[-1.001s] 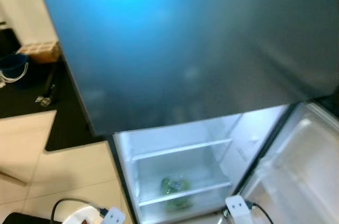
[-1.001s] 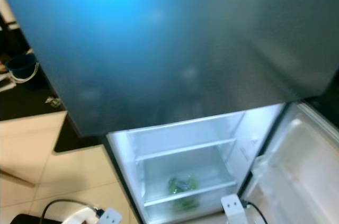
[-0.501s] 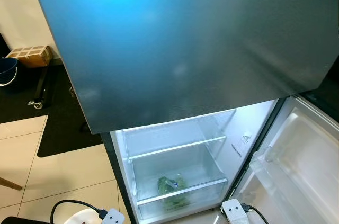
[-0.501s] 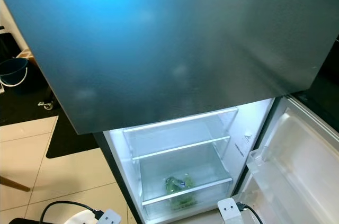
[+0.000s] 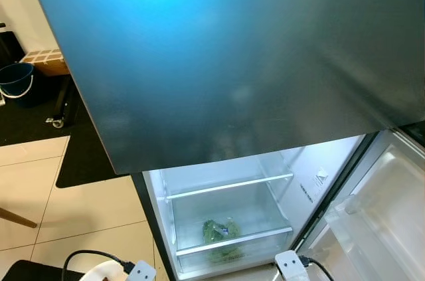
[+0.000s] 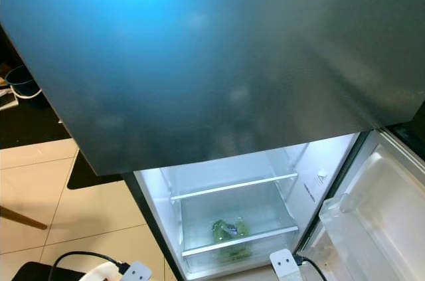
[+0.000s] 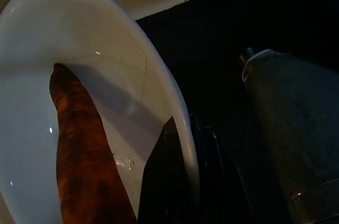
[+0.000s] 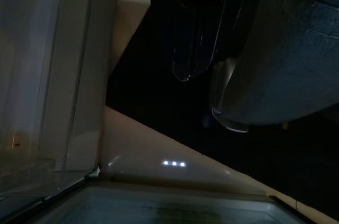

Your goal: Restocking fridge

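Left tool [image 7: 183,181] is clamped on the rim of a white bowl [image 7: 106,60], one black finger [image 7: 164,181] inside the rim and the other outside it. Lying in the bowl is a long orange-brown thing, looks like a carrot [image 7: 85,155], running lengthwise along the bottom. In the head views you just catch the edge of that bowl [image 5: 99,271] at the very bottom, with a black cable [image 5: 86,254] and the white camera mount of my left arm next to it.

Right tool: can't tell if it's open or closed, the right wrist picture is really dark. What I can make out there is the pale wall of the fridge door [image 8: 58,75] and a strip of light floor.

The fridge [image 5: 232,62] itself is right in front, big dark grey upper door closed with a blue glare on it. The lower compartment is open and lit. Inside there's a glass shelf [image 5: 229,185] with nothing on it that I can see, and below it a clear drawer [image 5: 232,228] with a bag of green veg [image 5: 219,231] sitting in it. The lower door [image 5: 385,221] is swung open to the right, and its white inner bin looks bare.

Off to the left on the floor there's a black mat [image 5: 40,115], a blue bucket [image 5: 16,82] and a wooden crate [image 5: 46,62], all well apart from the fridge.
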Controlling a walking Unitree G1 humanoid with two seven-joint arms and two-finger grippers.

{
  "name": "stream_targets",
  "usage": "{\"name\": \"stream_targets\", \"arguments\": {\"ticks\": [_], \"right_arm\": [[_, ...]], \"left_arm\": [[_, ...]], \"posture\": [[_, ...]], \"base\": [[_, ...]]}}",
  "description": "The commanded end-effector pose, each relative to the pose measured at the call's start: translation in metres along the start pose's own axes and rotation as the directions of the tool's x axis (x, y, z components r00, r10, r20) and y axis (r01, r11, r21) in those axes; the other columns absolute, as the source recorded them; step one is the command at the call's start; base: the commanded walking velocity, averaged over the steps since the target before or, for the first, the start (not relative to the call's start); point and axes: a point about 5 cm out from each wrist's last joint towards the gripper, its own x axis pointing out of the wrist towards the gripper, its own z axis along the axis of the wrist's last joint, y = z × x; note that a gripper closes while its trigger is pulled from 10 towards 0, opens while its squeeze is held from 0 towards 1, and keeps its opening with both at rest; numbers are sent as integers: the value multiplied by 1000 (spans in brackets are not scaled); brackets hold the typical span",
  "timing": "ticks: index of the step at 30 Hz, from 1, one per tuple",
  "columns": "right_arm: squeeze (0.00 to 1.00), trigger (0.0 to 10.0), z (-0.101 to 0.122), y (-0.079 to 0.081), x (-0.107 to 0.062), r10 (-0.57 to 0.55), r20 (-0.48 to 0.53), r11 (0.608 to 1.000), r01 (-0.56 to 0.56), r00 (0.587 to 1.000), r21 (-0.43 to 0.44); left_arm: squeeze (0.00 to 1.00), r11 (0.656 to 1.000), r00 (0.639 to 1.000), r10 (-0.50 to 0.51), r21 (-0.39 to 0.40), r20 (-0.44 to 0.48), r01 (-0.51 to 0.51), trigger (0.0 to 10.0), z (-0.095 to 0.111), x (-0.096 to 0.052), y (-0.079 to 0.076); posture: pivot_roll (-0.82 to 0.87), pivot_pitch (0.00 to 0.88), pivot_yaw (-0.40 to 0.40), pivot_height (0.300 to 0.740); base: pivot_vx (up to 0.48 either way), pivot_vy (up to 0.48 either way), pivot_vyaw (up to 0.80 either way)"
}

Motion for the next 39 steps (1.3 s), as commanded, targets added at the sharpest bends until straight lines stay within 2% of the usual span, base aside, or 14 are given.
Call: {"name": "stream_targets", "arguments": {"ticks": [1,8,25,29,35,39], "right_arm": [[0,10000,-2,1,0,3,-3,1000,-3,1000,7],[0,10000,-2,1,0,3,-4,1000,-3,1000,2],[0,10000,1,1,0,9,6,1000,-9,1000,-18],[0,10000,7,1,1,19,30,999,-18,999,-40],[0,10000,37,-1,2,69,164,998,-66,984,-21],[0,10000,46,-3,2,81,195,997,-77,977,-26]], "left_arm": [[0,1000,1000,-9,-2,-25,9,10000,-8,-1,-2],[0,1000,999,-27,5,-31,28,10000,-9,-1,-5],[0,1000,1000,-17,-8,-22,17,10000,-6,-1,-4],[0,1000,1000,-22,2,-17,22,10000,-6,-1,-4],[0,999,1000,8,54,-24,-6,10000,-7,-1,0],[0,998,1000,16,53,-12,-16,10000,-6,-1,1]], "posture": [[-126,0,31,740],[-126,0,29,740],[-125,0,28,740],[-124,0,28,740],[-129,0,33,740],[-130,0,34,740]], "base": [[0,0,0],[0,-411,0],[0,0,0],[0,0,0],[0,0,0],[0,0,0]]}}
